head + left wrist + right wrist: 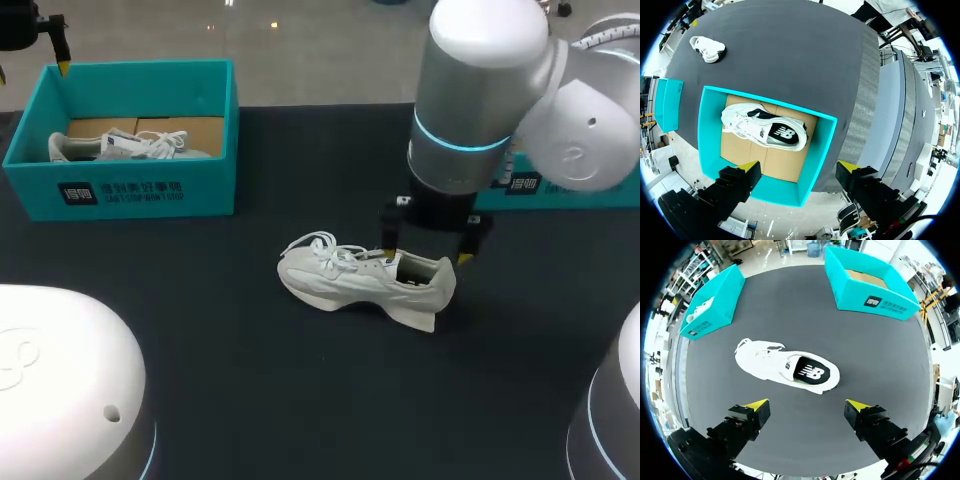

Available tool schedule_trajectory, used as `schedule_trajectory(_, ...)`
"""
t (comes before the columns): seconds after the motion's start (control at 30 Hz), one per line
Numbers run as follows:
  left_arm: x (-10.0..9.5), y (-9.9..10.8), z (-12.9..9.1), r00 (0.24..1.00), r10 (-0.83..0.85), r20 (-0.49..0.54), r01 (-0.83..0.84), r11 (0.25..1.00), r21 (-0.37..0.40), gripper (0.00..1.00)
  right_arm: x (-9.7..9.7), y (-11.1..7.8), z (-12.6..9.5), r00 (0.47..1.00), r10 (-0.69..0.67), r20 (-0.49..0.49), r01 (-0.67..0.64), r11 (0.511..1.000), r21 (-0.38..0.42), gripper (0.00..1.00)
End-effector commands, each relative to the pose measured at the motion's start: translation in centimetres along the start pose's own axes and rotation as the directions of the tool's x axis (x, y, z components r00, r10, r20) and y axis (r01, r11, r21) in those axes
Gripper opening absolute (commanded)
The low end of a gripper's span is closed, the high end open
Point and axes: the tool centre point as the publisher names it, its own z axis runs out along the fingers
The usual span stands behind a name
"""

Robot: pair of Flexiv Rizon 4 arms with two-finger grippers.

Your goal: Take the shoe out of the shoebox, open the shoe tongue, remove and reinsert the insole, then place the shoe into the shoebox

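Partly hiding the shoe point(330, 275), right gripper point(808, 405) spreads wide; left gripper point(797, 166) wide over shoebox point(710, 130).

Bare table point(790, 310) around shoe point(770, 362) (boxes point(867, 285) apart)

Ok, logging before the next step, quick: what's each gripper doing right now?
Left gripper: open, empty, over the shoebox.
Right gripper: open, empty, above the shoe.

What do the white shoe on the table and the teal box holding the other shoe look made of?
The shoe looks like matte off-white fabric or synthetic leather, its surface dull and soft-looking; hard to tell which. The teal box looks like matte printed cardboard: bare brown board shows on its floor.
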Motion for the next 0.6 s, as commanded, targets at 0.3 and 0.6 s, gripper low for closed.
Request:
schedule_trajectory(0.3, 0.0, -0.1, 0.0, 1.000, 0.000, -0.002, 0.000, 1.000, -0.002, 1.00, -0.8, -0.1, 0.3, 0.922, -0.332, -0.198, 0.328, 0.943, -0.053, 1.00)
schedule_trajectory(0.6, 0.0, -0.1, 0.0, 1.000, 0.000, -0.002, 0.000, 1.000, -0.002, 1.00, -1.3, 1.6, 0.7, 0.869, -0.432, -0.243, 0.414, 0.902, -0.123, 1.00)
